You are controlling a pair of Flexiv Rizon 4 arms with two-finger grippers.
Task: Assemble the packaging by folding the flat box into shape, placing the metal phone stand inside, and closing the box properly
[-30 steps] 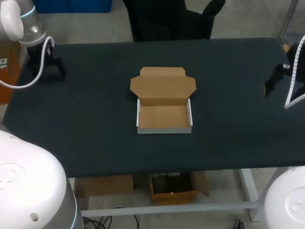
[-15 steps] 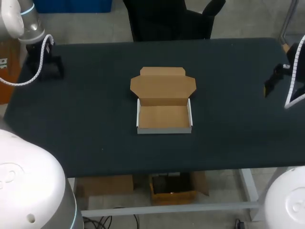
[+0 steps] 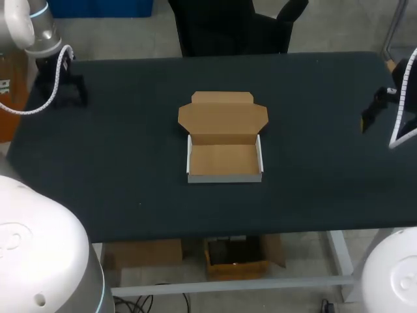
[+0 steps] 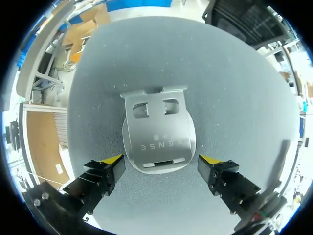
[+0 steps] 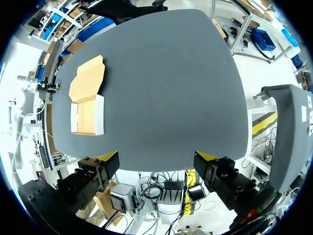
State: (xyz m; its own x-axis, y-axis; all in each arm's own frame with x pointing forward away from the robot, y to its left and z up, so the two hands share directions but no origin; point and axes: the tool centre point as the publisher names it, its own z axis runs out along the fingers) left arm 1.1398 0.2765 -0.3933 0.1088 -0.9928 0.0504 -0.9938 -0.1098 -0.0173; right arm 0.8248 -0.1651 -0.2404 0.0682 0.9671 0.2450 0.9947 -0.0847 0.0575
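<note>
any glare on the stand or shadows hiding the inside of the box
Left wrist view: the stand has a soft, even sheen and no hard glare; its cutouts read clearly just ahead of the open left gripper. Head view: the box is evenly lit, its floor fully visible, with only a thin shadow under the back wall. Right wrist view: no shadow covers the box there either.

Brown cardboard box (image 3: 223,160) with white outer walls; silver phone stand (image 4: 157,134); black table (image 3: 117,163).

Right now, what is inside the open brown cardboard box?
The brown cardboard box shows only its bare floor; the near wall covers a thin strip. The silver metal phone stand lies outside, under the left gripper.
</note>
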